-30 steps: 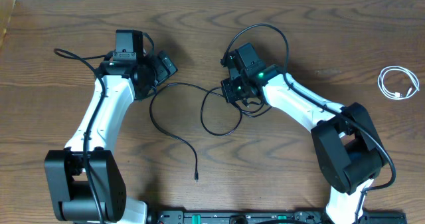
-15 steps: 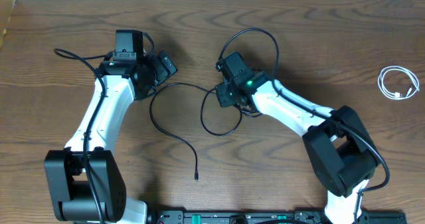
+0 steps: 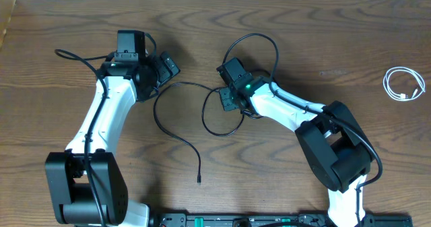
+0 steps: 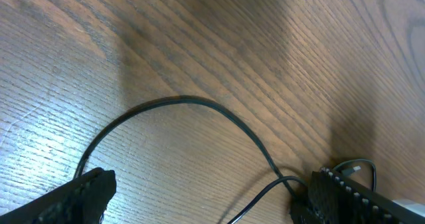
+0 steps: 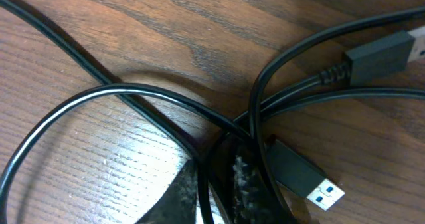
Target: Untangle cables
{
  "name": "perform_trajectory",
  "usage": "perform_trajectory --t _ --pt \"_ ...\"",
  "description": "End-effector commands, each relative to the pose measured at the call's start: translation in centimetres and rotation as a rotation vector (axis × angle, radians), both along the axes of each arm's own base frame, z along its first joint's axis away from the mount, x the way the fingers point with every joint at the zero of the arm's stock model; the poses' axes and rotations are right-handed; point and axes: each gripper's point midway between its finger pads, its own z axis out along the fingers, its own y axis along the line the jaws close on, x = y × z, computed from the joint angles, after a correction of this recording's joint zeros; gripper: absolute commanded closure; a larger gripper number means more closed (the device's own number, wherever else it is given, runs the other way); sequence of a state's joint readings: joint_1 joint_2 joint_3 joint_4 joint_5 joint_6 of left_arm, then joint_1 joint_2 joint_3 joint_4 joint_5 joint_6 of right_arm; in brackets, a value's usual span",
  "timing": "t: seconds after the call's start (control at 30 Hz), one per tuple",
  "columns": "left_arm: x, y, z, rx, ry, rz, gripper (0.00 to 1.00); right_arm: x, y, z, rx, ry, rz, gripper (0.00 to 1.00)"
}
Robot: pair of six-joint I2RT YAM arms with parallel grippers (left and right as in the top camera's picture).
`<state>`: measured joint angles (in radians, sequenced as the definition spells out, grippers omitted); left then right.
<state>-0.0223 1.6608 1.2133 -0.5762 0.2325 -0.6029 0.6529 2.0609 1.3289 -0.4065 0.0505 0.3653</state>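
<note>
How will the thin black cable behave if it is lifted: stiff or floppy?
Probably floppy: the black cable lies in loose curves on the table. It looks thin, so it is likely light. Its strands cross beside a plug, so lifting one may drag the rest.

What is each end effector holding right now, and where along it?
The right end effector holds nothing and is part open at the tangled black cables where strands cross, beside a blue-tipped USB plug. The left end effector is open and holds nothing.
</note>
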Motion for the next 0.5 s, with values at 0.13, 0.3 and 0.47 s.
perform_trajectory --t 0.13,0.3,0.47 --pt "-0.4 0.4 -0.8 0.015 0.021 0.003 0.02 -0.1 -0.5 -0.7 -0.014 0.01 -0.023 0.94" --pt "-0.4 0.4 -0.8 0.015 0.021 0.003 0.02 0.1 -0.7 -0.7 0.025 0.035 -0.026 0.9" --pt "-0.4 0.4 -0.8 0.015 0.021 0.003 0.02 0.1 1.2 -0.1 0.168 0.081 0.02 0.85"
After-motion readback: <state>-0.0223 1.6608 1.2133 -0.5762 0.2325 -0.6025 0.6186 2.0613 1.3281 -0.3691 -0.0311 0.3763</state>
